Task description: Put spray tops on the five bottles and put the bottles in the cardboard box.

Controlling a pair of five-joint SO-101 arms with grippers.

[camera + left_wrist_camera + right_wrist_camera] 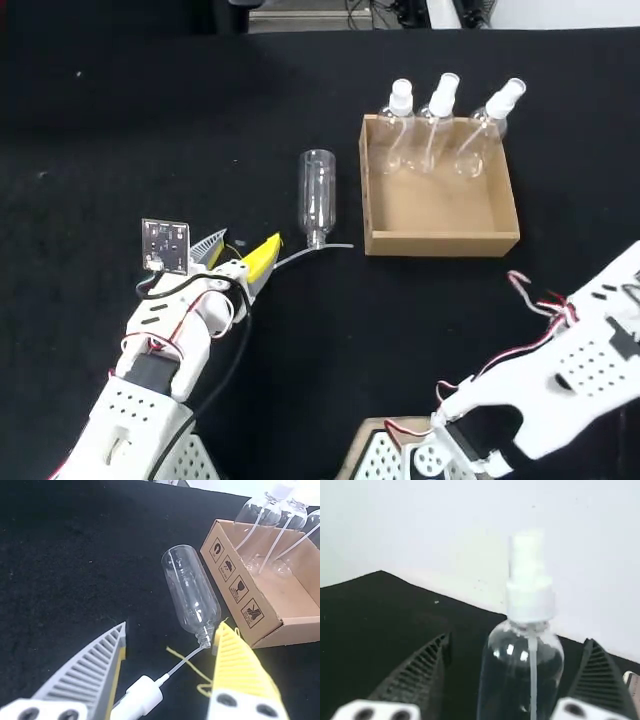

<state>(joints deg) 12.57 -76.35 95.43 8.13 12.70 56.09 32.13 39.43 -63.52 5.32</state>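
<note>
Squarely inside the wide-apart left gripper (172, 626) — a spray top (142, 697).

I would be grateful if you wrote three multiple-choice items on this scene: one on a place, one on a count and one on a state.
1. Where is the bare bottle?
A) lying on the table beside the cardboard box
B) inside the box
C) standing behind the box

2. How many capped bottles are in the box?
A) two
B) five
C) three

3. How are the left gripper and its fingers?
A) shut on the bare bottle
B) open, with a loose spray top between them
C) shut on the box's wall

Answers:
1. A, it lies on its side next to the box.
2. C, three lean on the box's far wall.
3. B, the fingers stand apart around the top.
</note>
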